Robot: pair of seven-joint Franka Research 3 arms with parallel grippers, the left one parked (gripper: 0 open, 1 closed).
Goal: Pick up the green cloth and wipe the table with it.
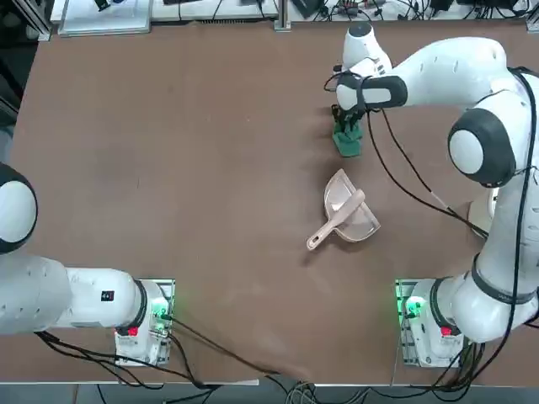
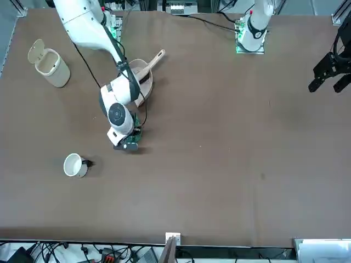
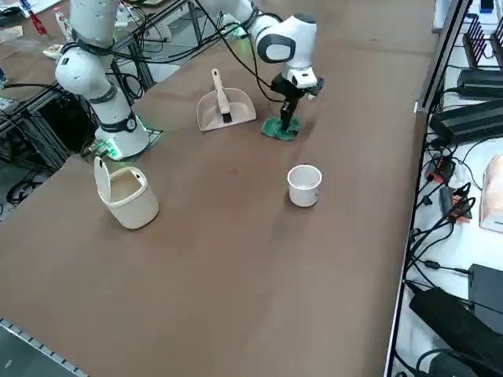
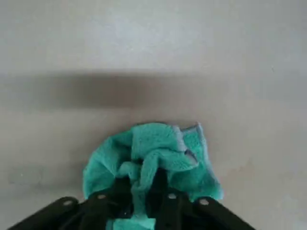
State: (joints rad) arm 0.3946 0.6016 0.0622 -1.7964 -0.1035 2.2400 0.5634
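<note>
We see the right pincer (image 1: 347, 120) pointing straight down at the table (image 1: 185, 185), out on the far side from the arm's base. Its two fingers are squeezed close together, and a fold of the green cloth (image 4: 152, 160) is pinched between them. In the wrist view the cloth bunches up around the black fingers (image 4: 170, 201) and spreads out on both sides of them.

The rest of the green cloth sits right under the pincer. In the side view its lower part lies in a small crumpled heap on the brown table, touching it.

Near the pincer, on the side toward the arm's base, we see a beige dustpan (image 1: 347, 215) lying flat, with its handle pointing away from the pincer. It does not touch the cloth.

In the side view a white cup (image 3: 304, 186) stands upright on the table, near the pincer but apart from the cloth. Farther from the pincer, well apart, stands a small beige bin (image 3: 126, 195) with its lid flipped up.
</note>
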